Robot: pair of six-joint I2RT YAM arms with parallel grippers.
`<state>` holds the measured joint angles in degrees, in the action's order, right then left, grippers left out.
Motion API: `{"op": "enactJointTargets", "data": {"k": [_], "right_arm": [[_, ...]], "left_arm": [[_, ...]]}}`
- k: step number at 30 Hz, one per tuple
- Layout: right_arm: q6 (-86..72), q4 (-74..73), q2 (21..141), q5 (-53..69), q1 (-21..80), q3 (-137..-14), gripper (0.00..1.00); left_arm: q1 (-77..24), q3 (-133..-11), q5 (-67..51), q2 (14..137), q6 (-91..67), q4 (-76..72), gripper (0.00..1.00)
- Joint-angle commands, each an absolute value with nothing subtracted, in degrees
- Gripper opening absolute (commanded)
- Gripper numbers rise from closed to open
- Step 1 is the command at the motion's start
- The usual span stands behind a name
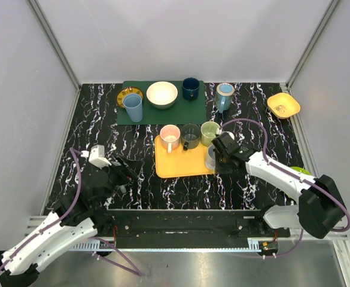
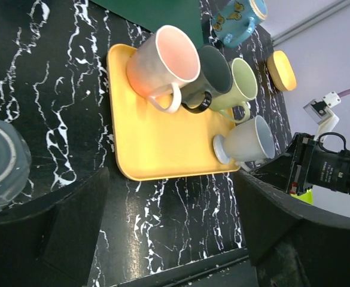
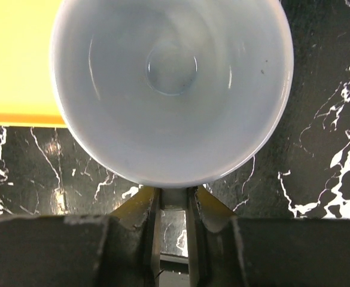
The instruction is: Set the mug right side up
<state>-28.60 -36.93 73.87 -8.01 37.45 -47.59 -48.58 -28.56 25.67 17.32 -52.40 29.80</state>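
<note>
The grey mug [image 1: 212, 159] is at the front right corner of the yellow tray [image 1: 175, 166]. My right gripper [image 1: 220, 156] is shut on its handle. In the right wrist view the mug's open mouth [image 3: 172, 84] faces the camera, and the fingers [image 3: 152, 209] pinch the handle just below the rim. The left wrist view shows the mug [image 2: 246, 142] tilted, its foot at the tray's edge [image 2: 157, 149]. My left gripper [image 1: 125, 173] is open and empty over the black table, left of the tray.
Pink [image 1: 170, 136], dark [image 1: 190, 134] and green [image 1: 210, 131] mugs stand upright at the tray's back. A green mat [image 1: 163, 113] holds a blue cup [image 1: 133, 107], white bowl [image 1: 162, 94] and navy mug [image 1: 191, 88]. Light blue mug [image 1: 224, 95] and yellow bowl [image 1: 283, 105] are back right.
</note>
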Motion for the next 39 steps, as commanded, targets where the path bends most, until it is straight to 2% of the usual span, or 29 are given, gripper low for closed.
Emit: {"op": "enactJointTargets", "data": {"k": [1, 2, 3, 4, 5, 7, 8, 12, 20, 22, 28, 39], "right_arm": [[-27.8, -30.1, 75.5, -12.8, 37.4, -48.4, 0.0], [-27.7, -30.3, 75.8, -12.9, 37.5, -48.6, 0.0], [-27.8, -30.8, 76.1, -12.8, 37.5, -48.9, 0.04], [-27.7, -30.8, 75.9, -12.7, 37.5, -49.0, 0.13], [-28.0, -30.9, 75.4, -12.6, 37.4, -48.9, 0.29], [-28.5, -30.9, 73.0, -12.6, 37.4, -48.7, 0.43], [-29.0, -31.4, 72.0, -12.6, 37.5, -48.8, 0.53], [-30.0, -34.8, 67.2, -11.3, 37.5, -51.1, 0.64], [-31.1, -37.2, 56.1, -1.8, 37.7, -56.3, 0.66], [-31.2, -36.8, 54.8, -0.6, 37.7, -56.9, 0.66], [-30.0, -36.7, 53.4, -0.2, 37.7, -56.8, 0.66], [-27.8, -34.5, 51.6, 1.9, 37.6, -55.9, 0.66]], "left_arm": [[-48.5, -31.9, 30.2, 15.9, -51.4, 33.0, 0.87], [-48.4, -32.1, 30.5, 15.7, -51.2, 33.7, 0.87], [-48.4, -32.5, 30.8, 15.6, -51.0, 33.9, 0.88], [-48.3, -32.7, 31.4, 15.6, -50.9, 34.3, 0.88], [-48.3, -32.9, 31.6, 15.6, -50.9, 34.7, 0.89], [-48.4, -33.6, 32.5, 15.6, -50.9, 35.8, 0.89], [-48.4, -33.8, 32.8, 15.8, -50.9, 36.6, 0.9], [-48.4, -36.4, 35.3, 17.4, -52.8, 41.7, 0.9], [-48.4, -43.9, 39.4, 30.7, -58.5, 60.9, 0.92], [-48.4, -44.0, 36.8, 33.3, -59.0, 60.4, 0.91], [-47.7, -43.5, 34.7, 41.4, -63.4, 62.8, 0.78], [-37.1, -40.2, 23.9, 46.8, -58.9, 57.7, 0.72]]}}
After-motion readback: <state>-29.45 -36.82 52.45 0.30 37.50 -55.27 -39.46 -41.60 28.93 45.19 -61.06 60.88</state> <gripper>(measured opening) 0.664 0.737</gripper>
